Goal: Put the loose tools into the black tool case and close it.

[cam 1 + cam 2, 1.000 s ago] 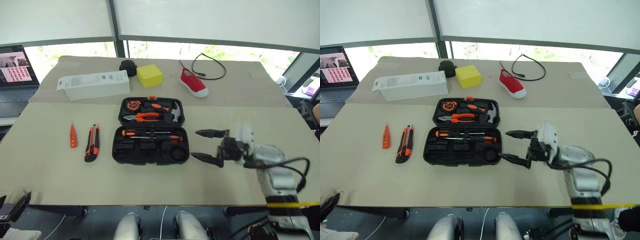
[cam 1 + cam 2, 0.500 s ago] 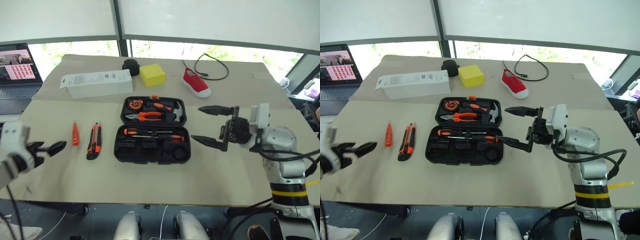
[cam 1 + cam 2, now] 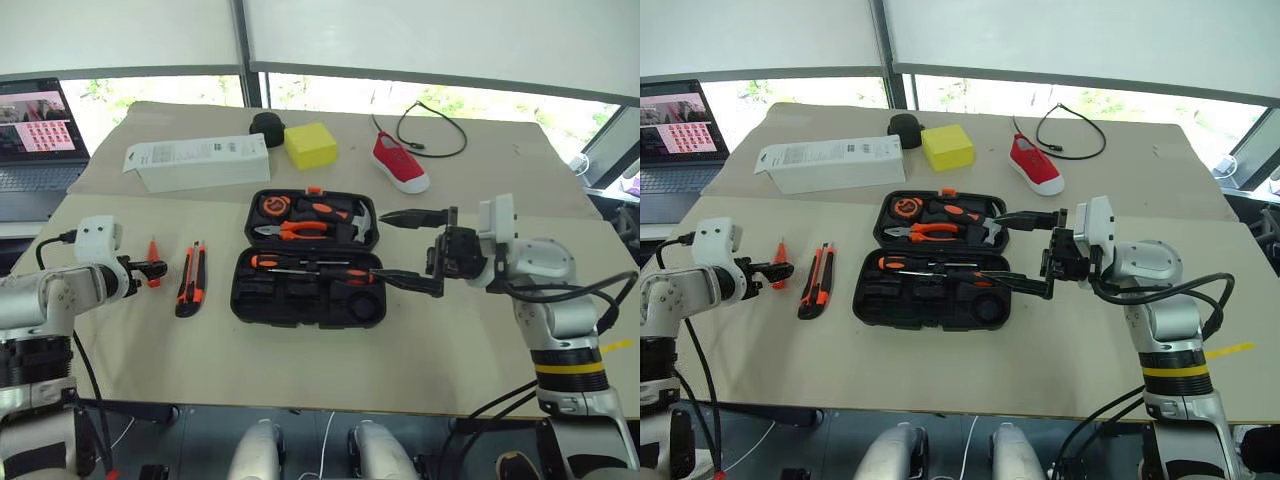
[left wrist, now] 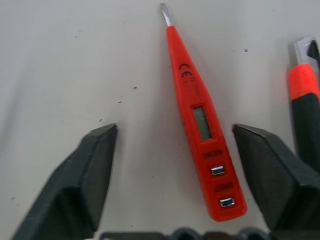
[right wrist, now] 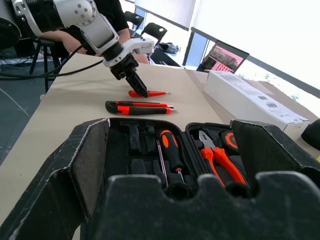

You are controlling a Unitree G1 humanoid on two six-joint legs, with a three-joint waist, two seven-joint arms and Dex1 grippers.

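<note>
two loose tools lie on the table point(image 3: 300, 370) to the left of the black tool case point(image 3: 306, 260): the tester pen point(image 3: 153, 263) and, nearer the case, the utility knife point(image 3: 189, 279); in the left eye view my left gripper point(image 3: 152, 269) sits right at the pen, so that arm is plainly the nearer one, while my right gripper point(image 3: 405, 248) hangs just beside the case's right edge, fingers spread wide and empty; the case lies open, lid half away from me, with two screwdrivers point(image 3: 310, 266) already in their slots; the right eye view gives the same layout, pen and knife both running lengthwise away from me, parallel and near each other.

in the left wrist view the pen point(image 4: 201, 120) lies between my two fingers point(image 4: 90, 175), its long axis running along my pointing direction, tip away, and it sits closer to one finger than the other; the gap is moderate and nothing is held; whether the pads touch it i cannot tell; the knife's end point(image 4: 306, 105) lies just outside that finger.

in the right wrist view my right fingers point(image 5: 87, 165) frame the open case point(image 5: 165, 155); beyond it the left gripper point(image 5: 136, 82) points down at the pen point(image 5: 149, 93); the tabletop is pale, flat and matte; a white box point(image 3: 197, 161) and a laptop point(image 3: 38, 140) stand well apart; a seated person point(image 5: 107, 22) is behind.
</note>
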